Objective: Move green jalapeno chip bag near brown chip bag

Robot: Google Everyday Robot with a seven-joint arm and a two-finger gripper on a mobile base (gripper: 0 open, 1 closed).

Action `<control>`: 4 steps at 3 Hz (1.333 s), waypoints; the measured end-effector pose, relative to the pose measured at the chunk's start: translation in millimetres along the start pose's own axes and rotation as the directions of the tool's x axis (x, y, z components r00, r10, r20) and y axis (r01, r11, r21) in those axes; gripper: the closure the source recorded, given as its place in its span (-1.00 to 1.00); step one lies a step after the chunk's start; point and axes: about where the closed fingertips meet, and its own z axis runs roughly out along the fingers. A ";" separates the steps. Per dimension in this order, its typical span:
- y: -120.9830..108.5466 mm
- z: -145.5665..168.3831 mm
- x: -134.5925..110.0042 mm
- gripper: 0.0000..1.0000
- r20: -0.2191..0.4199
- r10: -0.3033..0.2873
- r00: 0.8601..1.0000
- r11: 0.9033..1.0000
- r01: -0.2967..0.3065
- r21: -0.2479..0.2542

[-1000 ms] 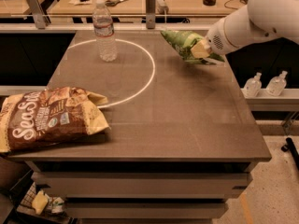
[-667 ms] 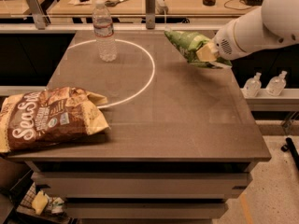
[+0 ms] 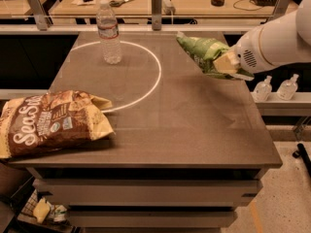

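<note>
Now the crumpled, glossy green foil chip bag [image 3: 200, 50] is hanging above the grey table's [image 3: 194, 125] right side, the gripper [image 3: 227, 63] clamping its right end, well apart from the brown chip bag [image 3: 53, 123].

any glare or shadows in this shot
Camera view: warm light, a faint sheen across the table; the brown chip bag throws a dark shadow under its front edge; the gripper, over the table's right edge, grips the green jalapeno chip bag, whose foil catches highlights.

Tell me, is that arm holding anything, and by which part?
Yes: the gripper, over the table's right side, clamps the green jalapeno chip bag by the end nearest the arm.
</note>
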 end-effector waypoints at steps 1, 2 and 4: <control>17.7 -6.5 1.4 1.00 -0.001 -0.026 1.000 0.999 0.026 -0.041; 42.6 -13.5 2.1 1.00 -0.007 -0.057 0.998 0.994 0.056 -0.090; 96.2 -38.8 12.2 1.00 -0.040 -0.076 0.996 0.987 0.070 -0.141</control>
